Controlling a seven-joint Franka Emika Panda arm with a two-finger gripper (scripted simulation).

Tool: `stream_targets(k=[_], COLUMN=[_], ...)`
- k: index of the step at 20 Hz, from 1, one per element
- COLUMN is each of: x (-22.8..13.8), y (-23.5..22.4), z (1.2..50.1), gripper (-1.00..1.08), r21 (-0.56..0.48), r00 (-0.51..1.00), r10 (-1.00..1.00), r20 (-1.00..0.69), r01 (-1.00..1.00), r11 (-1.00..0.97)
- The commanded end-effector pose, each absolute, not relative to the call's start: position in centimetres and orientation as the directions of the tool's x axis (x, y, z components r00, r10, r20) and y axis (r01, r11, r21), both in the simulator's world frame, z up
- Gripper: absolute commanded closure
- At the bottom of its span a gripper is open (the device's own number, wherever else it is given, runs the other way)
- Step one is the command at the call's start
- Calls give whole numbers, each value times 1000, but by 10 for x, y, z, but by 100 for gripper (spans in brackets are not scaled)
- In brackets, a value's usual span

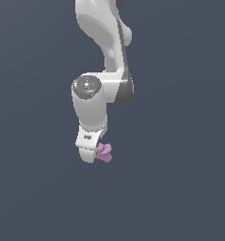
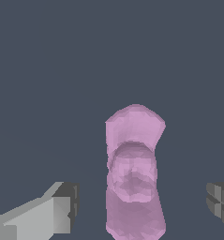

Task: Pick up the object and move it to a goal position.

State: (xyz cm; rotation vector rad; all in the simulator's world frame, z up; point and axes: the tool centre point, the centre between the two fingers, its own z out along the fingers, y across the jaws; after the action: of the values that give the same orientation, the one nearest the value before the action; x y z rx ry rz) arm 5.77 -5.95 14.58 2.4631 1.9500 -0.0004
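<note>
Nearest the wrist lens: two grey fingertips [image 2: 62, 206], one at each side of the frame, set well apart with bare gaps between each pad and the pink object [image 2: 133, 173]. Jaws wide, then, clamped on nothing. Object between the pads, somewhat nearer one pad than the other, though neither touches.

From the exterior view, object [image 1: 104, 152] just at the exterior view's right of the white gripper [image 1: 91, 149], low against the fingers, partly hidden by them. Fingertips themselves not readable from that side. Plain dark ground everywhere; no goal marker to be seen in either picture.

Risks, as judgement only:
- Uneven closing likely, since the object sits off centre; first pad to arrive could shove or spin it before the second bears.
- Lobed, rounded surface gives poor flat contact; pads may land on a bulge and squeeze it out, up or sideways.
- Too shallow a grip, on the upper lobe only, could let it tip and drop on the lift.
- Small against the gripper, so little margin for a lateral error.

Looks: pale pink-purple, faceted, lumpy. Wrist view shows a broad cupped lobe at the far end, a rounded ribbed knob in the middle, and a wider base nearer the lens. Exterior view shows a small flower-like cluster of blunt lobes.
</note>
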Motion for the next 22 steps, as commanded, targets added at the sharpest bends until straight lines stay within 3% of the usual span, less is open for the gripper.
stream_targets(k=[1, 19, 20, 22], x=[58, 58, 58, 58], y=[-59, -59, -59, -59], z=[146, 96, 96, 96], gripper=[-92, -92, 108, 108], r21=[0, 0, 0, 0], r00=[229, 225, 225, 225], r10=[973, 974, 974, 974], r20=[0, 0, 0, 0], r01=[973, 974, 974, 974], r11=[-229, -225, -225, -225])
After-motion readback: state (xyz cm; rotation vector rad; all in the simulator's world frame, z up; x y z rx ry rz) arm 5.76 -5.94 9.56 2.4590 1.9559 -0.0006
